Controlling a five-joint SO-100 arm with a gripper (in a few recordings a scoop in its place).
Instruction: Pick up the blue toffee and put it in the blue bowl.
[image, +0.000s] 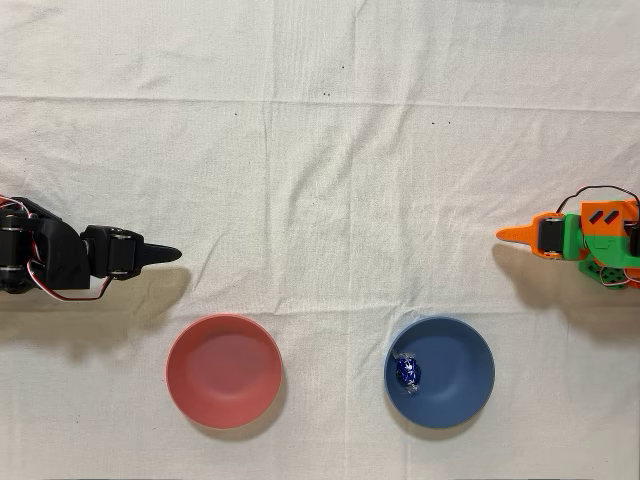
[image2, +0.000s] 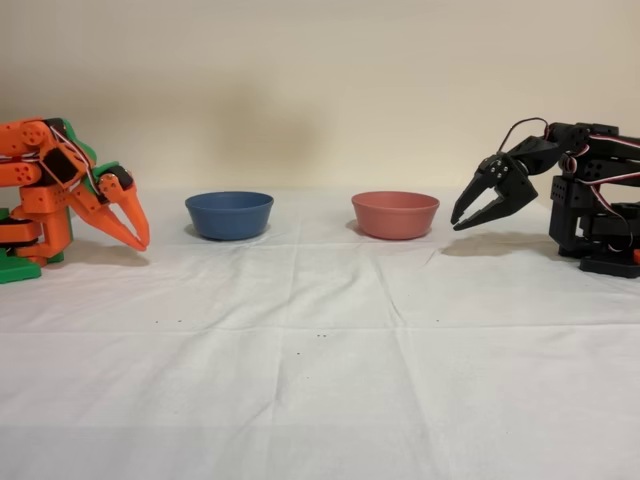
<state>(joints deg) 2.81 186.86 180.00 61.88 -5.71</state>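
The orange arm's fingers are drawn together at their tips and grasp nothing; they point down toward the white cloth that covers the table, just above it. In the overhead view the same fingers show as one narrow orange point at the right edge, well apart from both bowls. The arm is folded back over its green base. The blue toffee lies inside the blue bowl, against its left inner wall in the overhead view. The red-pink bowl stands beside it, apart. The idle black arm sits at the opposite edge.
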